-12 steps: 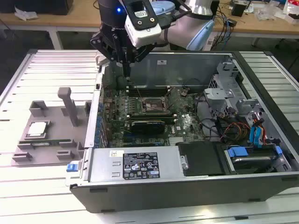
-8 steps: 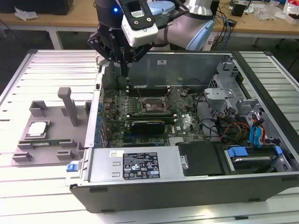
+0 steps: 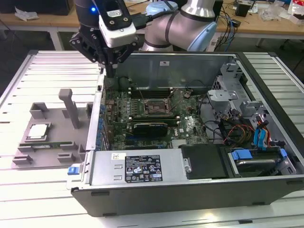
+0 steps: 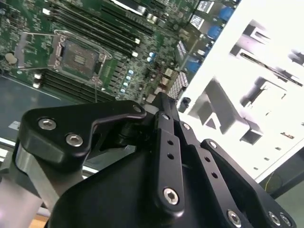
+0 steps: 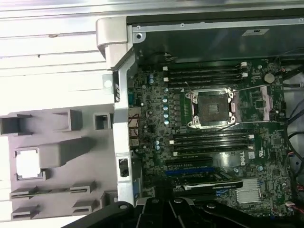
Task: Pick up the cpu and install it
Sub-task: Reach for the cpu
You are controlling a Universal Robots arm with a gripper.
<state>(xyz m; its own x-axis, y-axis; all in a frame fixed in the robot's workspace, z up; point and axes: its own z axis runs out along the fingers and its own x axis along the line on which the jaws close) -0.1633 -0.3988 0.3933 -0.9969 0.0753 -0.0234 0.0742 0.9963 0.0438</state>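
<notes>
The open computer case (image 3: 190, 190) is set on the counter (image 3: 47, 71), with a grey holder (image 3: 52, 142) at its nine o'clock in the exterior view. The pincer (image 3: 110, 71) is held together, empty, over the case's wall, and the cpu (image 3: 38, 131) is seated in the holder at the pincer's eight o'clock. The pick-up is judged unstarted: a parted pincer over the cpu is called for.

The cpu (image 3: 38, 131) has a dull silver metal top. Its tray (image 3: 54, 121) looks like matt grey plastic, smooth and without shine. The table (image 3: 52, 71) is ribbed metal with a soft, pale sheen. The computer case (image 3: 190, 69) seems to be plain grey sheet metal, not polished. In the second wrist view the gripper (image 4: 160, 99) is matt black with bright metal screw heads. The arm (image 3: 194, 14) has a smooth, slightly glossy silver shell.
</notes>
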